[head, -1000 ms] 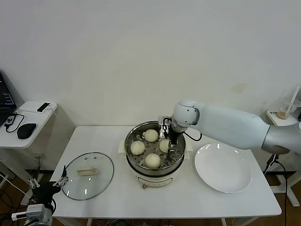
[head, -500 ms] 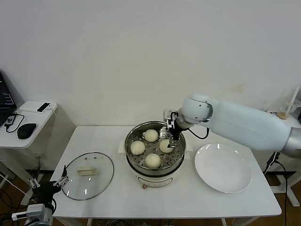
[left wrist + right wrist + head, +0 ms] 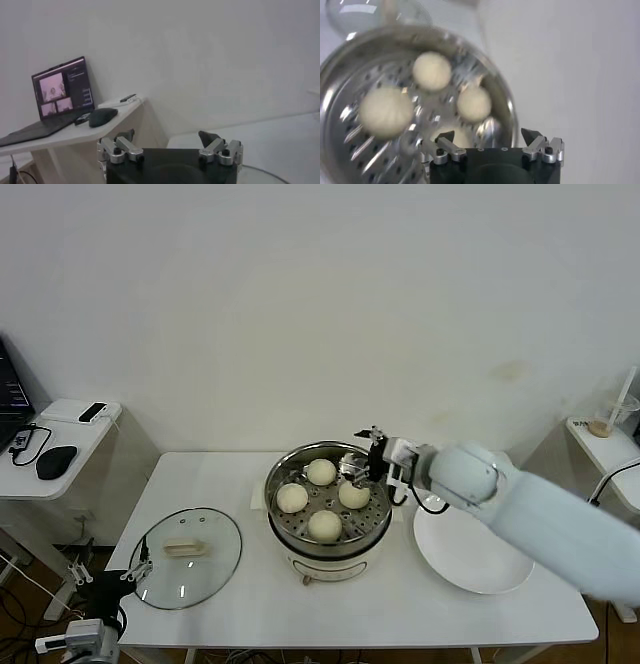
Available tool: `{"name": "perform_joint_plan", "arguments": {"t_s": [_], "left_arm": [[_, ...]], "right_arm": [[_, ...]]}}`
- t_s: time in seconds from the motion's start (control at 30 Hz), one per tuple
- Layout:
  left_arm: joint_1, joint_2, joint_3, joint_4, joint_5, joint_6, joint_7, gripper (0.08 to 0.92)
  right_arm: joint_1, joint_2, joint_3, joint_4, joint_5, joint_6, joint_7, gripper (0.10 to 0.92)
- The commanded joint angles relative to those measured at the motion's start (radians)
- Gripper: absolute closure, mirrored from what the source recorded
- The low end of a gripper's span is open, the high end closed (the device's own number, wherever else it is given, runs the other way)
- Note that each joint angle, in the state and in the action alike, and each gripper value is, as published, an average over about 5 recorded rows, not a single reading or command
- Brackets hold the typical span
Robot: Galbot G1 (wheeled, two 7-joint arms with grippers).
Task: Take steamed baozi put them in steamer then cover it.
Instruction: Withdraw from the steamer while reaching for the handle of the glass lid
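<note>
The steamer (image 3: 300, 559) stands at the table's centre, uncovered. Several cream-white baozi lie on its perforated tray, among them one at the back (image 3: 321, 472), one at the left (image 3: 292, 498) and one at the right (image 3: 354, 495). My right gripper (image 3: 368, 456) is open and empty, just over the steamer's back right rim. Its wrist view shows the gripper (image 3: 487, 135) above the steamer (image 3: 350, 150) and the baozi (image 3: 386, 111). The cover (image 3: 186, 557), a glass lid with a cream handle, lies flat on the table's left. My left gripper (image 3: 107, 574) is open, raised beside the table's left front corner.
A flat white plate (image 3: 465, 559) lies to the steamer's right, partly behind my right arm. A side table (image 3: 60, 444) at the far left carries a mouse (image 3: 56, 461) and a laptop (image 3: 62, 92). A cup (image 3: 602, 424) stands at the far right.
My right gripper has risen out of the steamer and drawn back to its right rim, leaving the right-hand baozi on the tray. The right arm has swung rightward.
</note>
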Motion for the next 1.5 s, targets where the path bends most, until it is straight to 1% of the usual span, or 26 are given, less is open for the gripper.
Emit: {"name": "perform_joint_plan", "arguments": {"t_s": [0.03,0.1,0.17,0.27,0.4,0.5,0.6,0.7,0.8,0.87,1.0,1.17,1.5], "left_arm": [[-0.003,-0.002,0.018,0.02,0.038,-0.028,0.002,0.177],[-0.006,0.0,0.024,0.034,0.06,-0.042,0.001,0.177],[-0.012,0.005,0.029,0.055,0.101,-0.061,-0.004,0.177],[-0.023,0.019,0.037,0.092,0.205,-0.092,-0.03,0.177],[-0.031,0.056,0.043,0.133,0.462,-0.119,-0.073,0.177],[-0.03,0.092,0.036,0.167,0.712,-0.139,-0.077,0.177],[-0.014,0.116,0.014,0.195,0.926,-0.153,-0.068,0.177],[0.015,0.127,-0.014,0.218,1.107,-0.188,-0.058,0.177],[0.025,0.13,-0.03,0.251,1.258,-0.22,-0.065,0.177],[0.009,0.134,-0.028,0.282,1.328,-0.228,-0.073,0.177],[-0.052,0.151,0.001,0.351,1.381,-0.231,-0.082,0.177],[-0.114,0.171,0.067,0.405,1.385,-0.217,-0.057,0.177],[-0.177,0.167,0.144,0.424,1.374,-0.194,-0.019,0.177]], "right_arm": [[-0.794,0.185,0.798,0.074,-0.274,0.442,0.192,0.203],[-0.889,0.29,0.905,0.064,-0.334,0.545,0.155,0.203],[-0.969,0.396,1.004,0.062,-0.363,0.62,0.109,0.203],[-1.065,0.521,1.126,0.074,-0.321,0.668,0.044,0.203],[-1.164,0.635,1.224,0.096,-0.224,0.639,0.008,0.203],[-1.221,0.668,1.251,0.105,-0.198,0.598,0.012,0.203],[-1.261,0.682,1.278,0.112,-0.203,0.564,0.024,0.203],[-1.288,0.703,1.308,0.142,-0.21,0.523,0.04,0.203],[-1.309,0.727,1.327,0.171,-0.233,0.494,0.055,0.203],[-1.317,0.737,1.332,0.172,-0.25,0.495,0.062,0.203],[-1.318,0.751,1.337,0.153,-0.264,0.506,0.079,0.203],[-1.327,0.761,1.34,0.157,-0.27,0.506,0.085,0.203],[-1.35,0.78,1.345,0.169,-0.266,0.528,0.112,0.203]]}}
